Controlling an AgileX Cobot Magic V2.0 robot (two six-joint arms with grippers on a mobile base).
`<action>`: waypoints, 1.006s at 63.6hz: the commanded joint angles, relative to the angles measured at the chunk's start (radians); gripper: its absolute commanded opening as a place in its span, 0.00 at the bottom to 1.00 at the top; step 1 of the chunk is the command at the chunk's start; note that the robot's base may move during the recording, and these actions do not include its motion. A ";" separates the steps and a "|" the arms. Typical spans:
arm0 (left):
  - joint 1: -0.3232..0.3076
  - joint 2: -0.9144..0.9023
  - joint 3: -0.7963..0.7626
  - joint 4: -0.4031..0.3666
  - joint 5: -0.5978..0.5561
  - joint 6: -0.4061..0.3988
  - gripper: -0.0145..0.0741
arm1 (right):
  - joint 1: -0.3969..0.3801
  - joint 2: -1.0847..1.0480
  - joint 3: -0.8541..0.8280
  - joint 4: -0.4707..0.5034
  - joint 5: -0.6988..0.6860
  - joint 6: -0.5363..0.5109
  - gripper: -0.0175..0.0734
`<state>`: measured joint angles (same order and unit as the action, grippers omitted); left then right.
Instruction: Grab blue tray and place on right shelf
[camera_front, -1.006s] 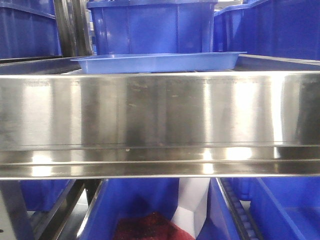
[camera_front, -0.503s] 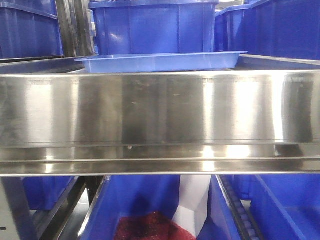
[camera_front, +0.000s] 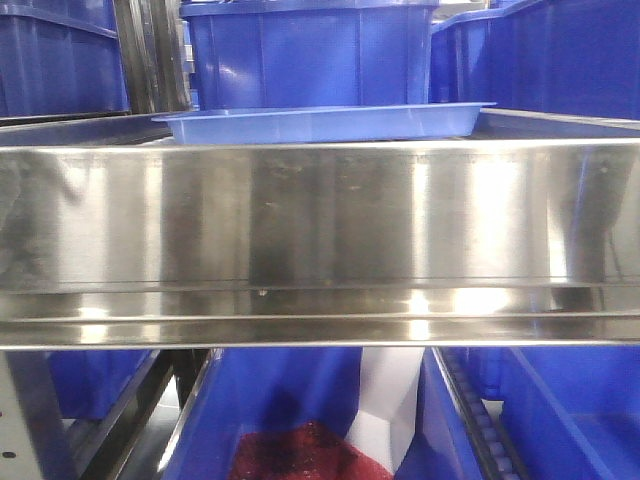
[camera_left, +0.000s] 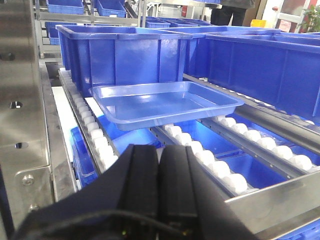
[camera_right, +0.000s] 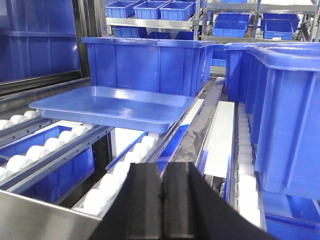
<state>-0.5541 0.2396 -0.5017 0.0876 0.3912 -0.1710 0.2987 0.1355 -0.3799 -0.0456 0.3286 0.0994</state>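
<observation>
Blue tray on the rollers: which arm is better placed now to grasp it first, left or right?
Probably the left. In the left wrist view, the shut left gripper points almost at the middle of the blue tray's near rim. The right gripper, also shut, sits off to the tray's right corner. Either must open first.

Blue tray (camera_left: 165, 102): glossy, smooth light-blue plastic, reflective inside. Right shelf front rail (camera_front: 320, 245): brushed stainless steel, shiny, streaked with vertical highlights. Storage bin (camera_right: 145, 62) behind the tray: darker blue plastic, smooth, semi-gloss. Rollers (camera_left: 220, 167) on the shelf tracks: white plastic, smooth. Left gripper fingers (camera_left: 142, 175) and right gripper fingers (camera_right: 145, 200): black, matt.
</observation>
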 joint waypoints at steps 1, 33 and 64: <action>-0.007 0.009 -0.026 0.006 -0.092 0.000 0.11 | 0.000 0.011 -0.027 -0.012 -0.100 -0.008 0.25; 0.044 -0.007 -0.006 -0.061 -0.069 0.051 0.11 | 0.000 0.011 -0.027 -0.012 -0.100 -0.008 0.25; 0.443 -0.262 0.401 -0.185 -0.289 0.216 0.11 | 0.000 0.011 -0.027 -0.012 -0.100 -0.008 0.25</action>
<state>-0.1338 -0.0076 -0.1448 -0.0849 0.2772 0.0407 0.2987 0.1355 -0.3799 -0.0477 0.3286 0.0994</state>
